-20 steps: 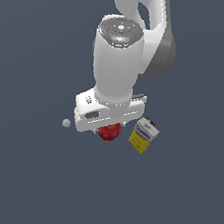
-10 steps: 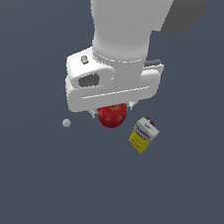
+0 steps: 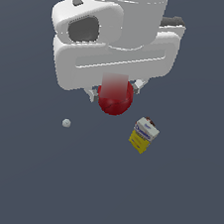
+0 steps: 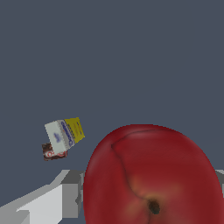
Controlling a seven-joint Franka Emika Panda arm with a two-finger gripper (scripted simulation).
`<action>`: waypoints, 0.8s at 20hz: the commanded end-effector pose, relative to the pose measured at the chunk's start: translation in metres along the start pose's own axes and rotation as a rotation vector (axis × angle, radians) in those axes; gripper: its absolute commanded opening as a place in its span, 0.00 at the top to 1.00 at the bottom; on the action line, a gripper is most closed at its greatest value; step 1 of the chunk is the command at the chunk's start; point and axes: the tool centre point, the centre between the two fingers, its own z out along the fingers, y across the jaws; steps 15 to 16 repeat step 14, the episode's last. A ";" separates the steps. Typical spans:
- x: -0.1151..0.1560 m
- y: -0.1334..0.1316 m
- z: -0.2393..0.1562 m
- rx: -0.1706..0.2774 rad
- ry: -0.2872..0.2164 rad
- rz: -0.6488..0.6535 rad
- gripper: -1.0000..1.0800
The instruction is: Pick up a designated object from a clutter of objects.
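The glossy red round fruit [image 3: 115,99] hangs under the white hand, held between the grey fingers of my gripper [image 3: 115,91], well above the grey floor. In the wrist view the fruit [image 4: 151,175] fills the near part of the picture, with one grey finger [image 4: 70,192] pressed against its side. The yellow-and-white box with blue print [image 3: 144,134] lies on the floor to the exterior view's right; it also shows in the wrist view [image 4: 63,136]. The tiny grey-white ball [image 3: 66,123] lies to the exterior view's left.
The floor [image 3: 172,202] is a plain dark grey surface. The arm's big white hand and wrist [image 3: 118,40] fill the upper middle of the exterior view and hide what lies behind them.
The gripper has risen toward the exterior camera with the red fruit in it, so the hand looks much larger. The box and the ball have stayed put.
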 end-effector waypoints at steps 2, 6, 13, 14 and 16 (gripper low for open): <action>0.003 0.001 -0.016 -0.001 0.002 0.000 1.00; 0.005 0.002 -0.025 -0.001 0.002 0.000 1.00; 0.006 0.002 -0.030 -0.001 0.002 0.000 1.00; 0.006 0.002 -0.030 -0.001 0.002 0.000 1.00; 0.006 0.002 -0.030 -0.001 0.002 0.000 1.00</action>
